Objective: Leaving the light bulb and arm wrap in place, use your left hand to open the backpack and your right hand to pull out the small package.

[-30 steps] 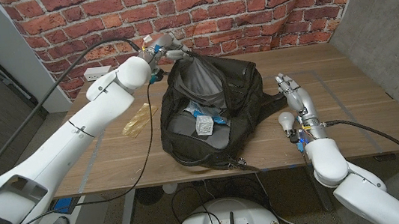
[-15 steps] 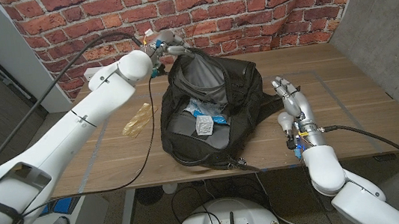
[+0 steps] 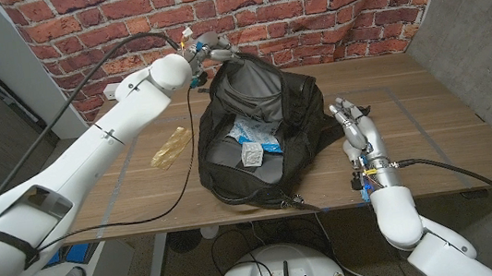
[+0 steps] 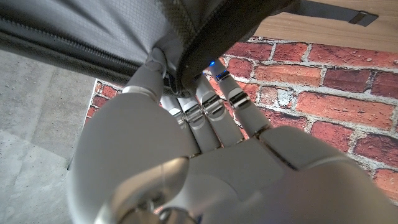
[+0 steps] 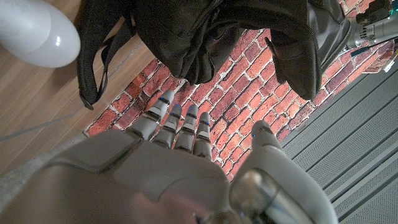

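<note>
Backpack: the backpack [image 3: 260, 136] lies mid-table, its flap [image 3: 254, 86] lifted so the compartment faces the robot.
Left hand: the left hand [image 3: 208, 47] grasps the flap's top edge, holding the mouth wide for access.
Small package: the small package [image 3: 252, 155], white, lies inside the open compartment, unobstructed.
Right hand: the right hand [image 3: 357, 130] is released, fingers apart, hovering just beside the bag, apparently ready to reach in.
Light bulb: the light bulb [image 5: 34, 31] rests on the table by the right hand.
Arm wrap: the arm wrap [image 3: 171, 147] lies to the backpack's left, untouched.

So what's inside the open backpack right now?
Inside the backpack, a small white package lies by blue-and-white wrapped items on the grey lining. Anything beneath them or under the flap lifted by the left hand is hidden.
</note>
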Controlling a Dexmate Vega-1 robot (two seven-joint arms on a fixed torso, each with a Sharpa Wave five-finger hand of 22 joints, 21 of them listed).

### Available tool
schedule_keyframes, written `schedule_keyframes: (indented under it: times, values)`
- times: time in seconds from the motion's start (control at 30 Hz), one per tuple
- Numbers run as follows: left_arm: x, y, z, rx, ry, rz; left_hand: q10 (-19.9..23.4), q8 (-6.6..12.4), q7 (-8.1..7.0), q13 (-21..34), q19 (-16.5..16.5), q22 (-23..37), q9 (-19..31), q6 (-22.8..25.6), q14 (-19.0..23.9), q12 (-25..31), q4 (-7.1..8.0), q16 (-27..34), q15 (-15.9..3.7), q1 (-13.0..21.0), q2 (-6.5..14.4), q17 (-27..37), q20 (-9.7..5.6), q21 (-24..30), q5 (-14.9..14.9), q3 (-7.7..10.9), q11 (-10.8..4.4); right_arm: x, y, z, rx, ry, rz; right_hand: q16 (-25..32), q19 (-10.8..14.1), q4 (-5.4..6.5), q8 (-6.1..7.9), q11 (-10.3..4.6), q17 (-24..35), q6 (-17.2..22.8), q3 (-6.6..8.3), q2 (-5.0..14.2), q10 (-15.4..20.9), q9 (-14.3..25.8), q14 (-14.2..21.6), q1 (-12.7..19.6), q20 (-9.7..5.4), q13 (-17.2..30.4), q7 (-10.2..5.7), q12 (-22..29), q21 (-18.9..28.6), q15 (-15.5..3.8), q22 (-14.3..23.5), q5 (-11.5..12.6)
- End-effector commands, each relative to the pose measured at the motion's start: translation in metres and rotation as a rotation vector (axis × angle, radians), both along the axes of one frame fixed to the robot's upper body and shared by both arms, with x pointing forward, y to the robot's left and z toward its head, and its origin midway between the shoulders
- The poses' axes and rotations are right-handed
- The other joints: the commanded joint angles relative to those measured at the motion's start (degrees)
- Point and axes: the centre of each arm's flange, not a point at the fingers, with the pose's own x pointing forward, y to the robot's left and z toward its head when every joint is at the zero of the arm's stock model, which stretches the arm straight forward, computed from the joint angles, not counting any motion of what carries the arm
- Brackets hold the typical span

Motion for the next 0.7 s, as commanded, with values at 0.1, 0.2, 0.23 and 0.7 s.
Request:
schedule_keyframes:
  times: [0.1, 0.2, 0.23, 0.7]
  values:
    - [0.011, -0.010, 0.014, -0.030, 0.014, -0.026, 1.2, -0.05, 0.51, 0.1, 0.7, 0.2, 0.1, 0.4, 0.5, 0.3, 1.68, 0.0, 0.08, 0.0, 0.7, 0.2, -6.55, 0.3, 0.1, 1.94, -0.83, -0.021, 0.011, -0.004, -0.086, -0.022, -0.084, 0.7, 0.7, -0.75, 0.54, 0.22, 0.1, 1.6, 0.11, -0.39, 1.4, 0.1, 1.5, 1.1, -1.86, 0.2, 0.08, 0.7, 0.2, -3.56, 0.1, -0.2]
    - [0.012, -0.010, 0.015, -0.038, 0.014, -0.028, 1.2, -0.05, 0.48, 0.1, 0.7, 0.2, 0.1, 0.4, 0.5, 0.3, 1.67, 0.0, 0.06, 0.0, 0.7, 0.2, -6.55, 0.3, 0.1, 1.98, -0.90, -0.024, 0.015, -0.004, -0.096, -0.022, -0.088, 1.0, 1.0, -1.12, 0.67, 0.48, 0.1, 2.3, 0.11, -0.57, 2.0, 0.2, 2.3, 1.4, -1.62, 0.2, 0.13, 0.8, 0.2, -3.50, 0.1, -0.3]
    - [0.012, -0.010, 0.015, -0.040, 0.014, -0.029, 1.2, -0.07, 0.46, 0.1, 0.7, 0.2, 0.1, 0.3, 0.6, 0.3, 1.67, 0.0, 0.06, 0.0, 0.7, 0.2, -6.55, 0.3, 0.1, 1.98, -0.91, -0.025, 0.016, -0.004, -0.099, -0.023, -0.089, 1.1, 1.1, -1.21, 0.71, 0.51, 0.1, 2.4, 0.11, -0.62, 2.1, 0.2, 2.6, 1.4, -1.60, 0.2, 0.16, 0.9, 0.2, -3.41, 0.1, -0.3]
    - [0.015, -0.012, 0.022, -0.069, -0.007, -0.054, 1.3, -0.11, 0.56, 0.1, 0.8, 0.1, 0.2, 0.4, 0.7, 0.3, 1.64, -0.1, 0.04, 0.1, 0.6, 0.2, -6.56, 0.3, 0.1, 2.12, -0.65, -0.042, 0.031, -0.006, -0.173, -0.027, -0.131, 1.9, 2.3, -2.17, 1.16, 1.16, 0.2, 4.8, 0.09, -0.89, 4.4, 0.3, 4.7, 2.2, -1.49, 0.5, 1.27, 1.3, 0.2, -3.15, 0.1, -0.4]
